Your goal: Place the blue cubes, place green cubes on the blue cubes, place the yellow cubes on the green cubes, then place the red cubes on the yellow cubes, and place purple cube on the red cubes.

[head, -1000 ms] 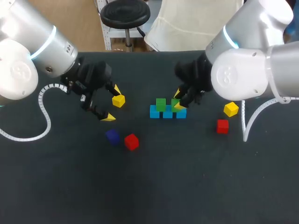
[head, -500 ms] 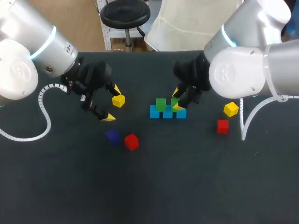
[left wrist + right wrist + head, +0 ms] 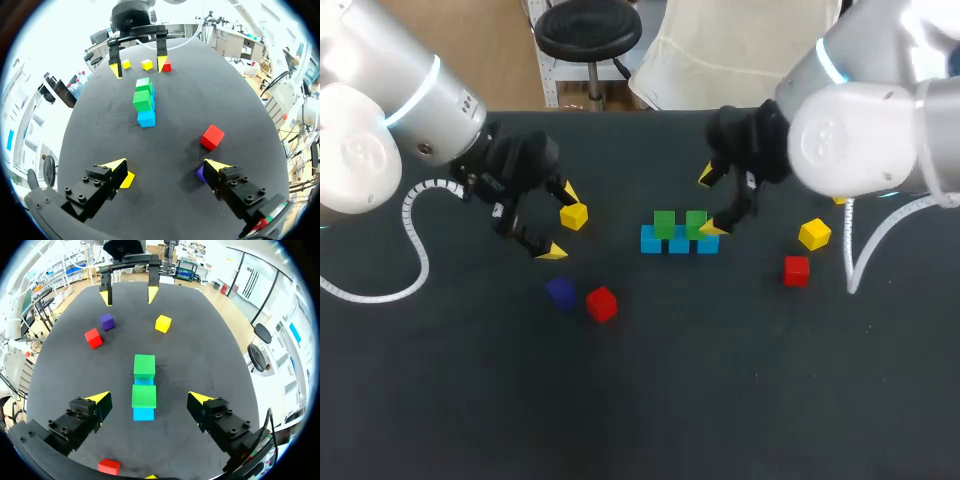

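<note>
Three blue cubes lie in a row mid-table, with two green cubes resting on them. My right gripper hangs open just above the right-hand green cube, which sits between its fingers untouched. My left gripper stands open around a yellow cube that lies close to one fingertip. A purple cube and a red cube lie in front of the left gripper. Another yellow cube and a red cube lie to the right.
The black table is bare across its whole front half. A further yellow cube shows beyond the right gripper in the left wrist view, mostly hidden behind my right arm in the head view.
My right gripper has opened, let go of the green cube on the blue row, and pulled back up and to the right. The left arm has not moved.
</note>
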### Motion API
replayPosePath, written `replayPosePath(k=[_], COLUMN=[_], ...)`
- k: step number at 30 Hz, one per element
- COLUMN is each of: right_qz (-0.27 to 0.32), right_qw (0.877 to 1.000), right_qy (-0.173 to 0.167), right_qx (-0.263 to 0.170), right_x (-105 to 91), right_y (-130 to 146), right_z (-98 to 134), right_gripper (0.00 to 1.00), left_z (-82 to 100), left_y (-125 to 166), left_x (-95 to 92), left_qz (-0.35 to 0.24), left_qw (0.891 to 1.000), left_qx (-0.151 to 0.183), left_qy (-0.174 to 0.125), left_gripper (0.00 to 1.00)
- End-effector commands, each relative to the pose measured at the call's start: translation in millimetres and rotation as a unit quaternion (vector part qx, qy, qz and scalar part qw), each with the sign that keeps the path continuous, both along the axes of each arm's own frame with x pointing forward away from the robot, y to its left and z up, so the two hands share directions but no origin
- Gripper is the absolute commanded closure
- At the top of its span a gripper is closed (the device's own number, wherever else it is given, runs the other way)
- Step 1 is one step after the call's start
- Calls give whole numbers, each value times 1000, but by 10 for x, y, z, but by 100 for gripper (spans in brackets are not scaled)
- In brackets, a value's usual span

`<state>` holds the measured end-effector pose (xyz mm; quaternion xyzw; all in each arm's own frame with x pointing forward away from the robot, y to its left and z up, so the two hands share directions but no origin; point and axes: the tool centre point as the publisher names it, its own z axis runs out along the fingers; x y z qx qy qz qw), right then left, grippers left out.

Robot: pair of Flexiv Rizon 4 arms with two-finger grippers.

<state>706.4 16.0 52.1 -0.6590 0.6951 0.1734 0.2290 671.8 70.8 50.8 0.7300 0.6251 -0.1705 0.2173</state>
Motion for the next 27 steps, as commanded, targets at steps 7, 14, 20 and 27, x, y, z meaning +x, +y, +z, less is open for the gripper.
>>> replayPosePath(k=[7, 14, 20, 27], right_qz=[10, 45, 78, 133], right_qw=[999, 999, 996, 990], right_qy=[-22, -25, -32, -40], right_qx=[27, 12, -2, -39], right_x=[-54, -57, -79, -81], right_y=[-531, -952, -1274, -1526], right_z=[234, 230, 176, 79], right_gripper=[0, 0, 0, 0], left_z=[-7, -7, -7, -7], left_y=[11, 11, 11, 11], left_x=[-2, -2, -2, -2], left_qz=[-1, -1, -1, -1], left_qw=[1000, 1000, 1000, 1000], left_qx=[-1, -1, -1, -1], left_qy=[-1, -1, -1, -1], left_gripper=[0, 0, 0, 0])
